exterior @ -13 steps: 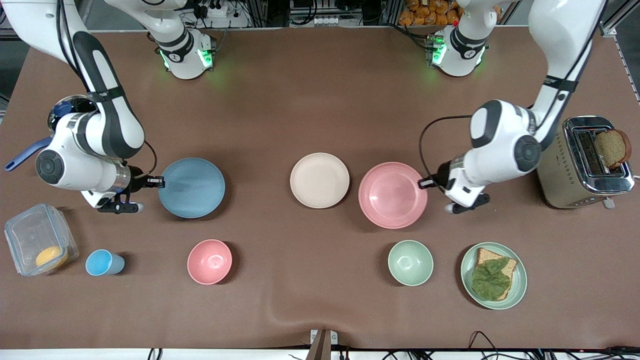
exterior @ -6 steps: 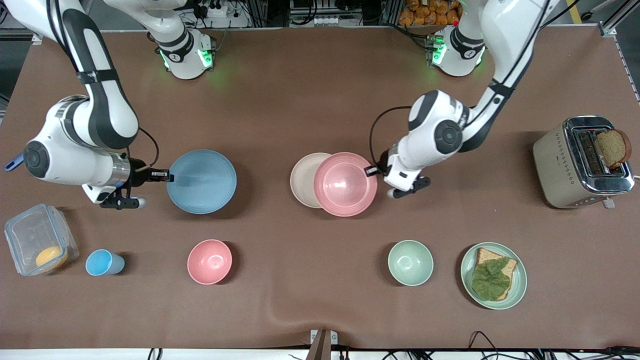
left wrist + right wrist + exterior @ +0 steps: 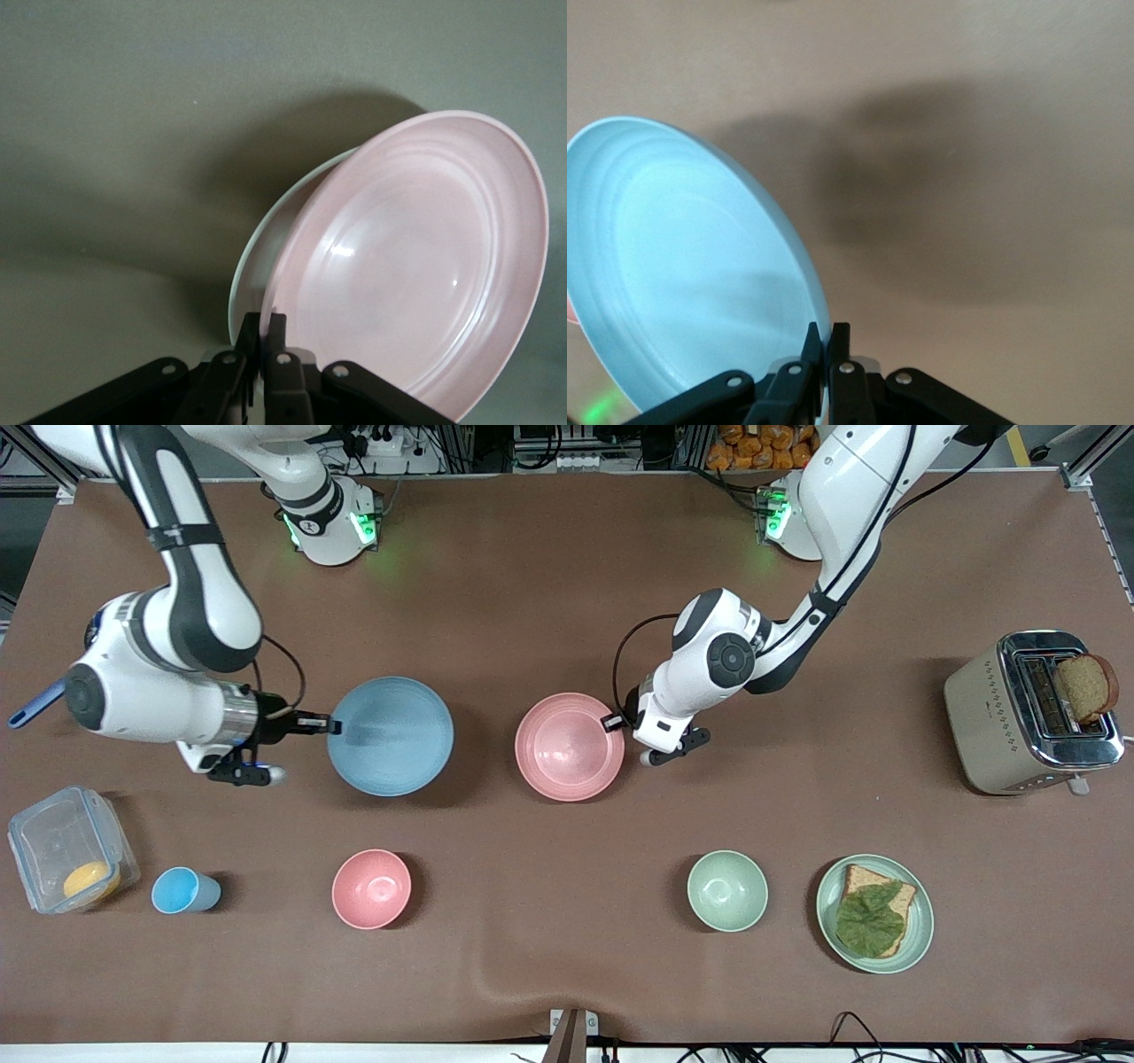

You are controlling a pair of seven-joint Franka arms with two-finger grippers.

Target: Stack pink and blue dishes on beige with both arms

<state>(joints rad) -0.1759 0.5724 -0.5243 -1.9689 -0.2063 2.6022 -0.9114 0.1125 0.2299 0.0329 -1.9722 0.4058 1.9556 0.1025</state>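
Two plates: we see both held up in the air, one by each arm.
Pink plate (image 3: 570, 746): it sits in the middle of the front view, over the beige plate. Its edge is pinched in the left gripper (image 3: 613, 722).
Left gripper fingers (image 3: 275, 335): we see them closed tight on the pink plate's rim.
Beige plate (image 3: 266, 243): in the front view the pink plate hides it. In the left wrist view we see only a thin pale edge of it just under the pink plate. We cannot tell if the two touch.
Blue plate (image 3: 391, 735): it is in the middle left of the front view, over the bare brown counter (image 3: 549, 602), well apart from the pink plate.
Right gripper (image 3: 330, 726): it holds the blue plate by the edge.
Right gripper fingers (image 3: 837, 341): we see them closed on the blue plate's rim, and the plate is tilted.
Lower part of the front view: a small blue cup (image 3: 184, 891), a pink bowl (image 3: 371, 888), a green bowl (image 3: 727, 890), and a green plate (image 3: 917, 948) with bread and a leaf.
Right edge of the front view: a toaster (image 3: 1010, 726) with bread in it.
Lower left corner: a clear box (image 3: 53, 841).
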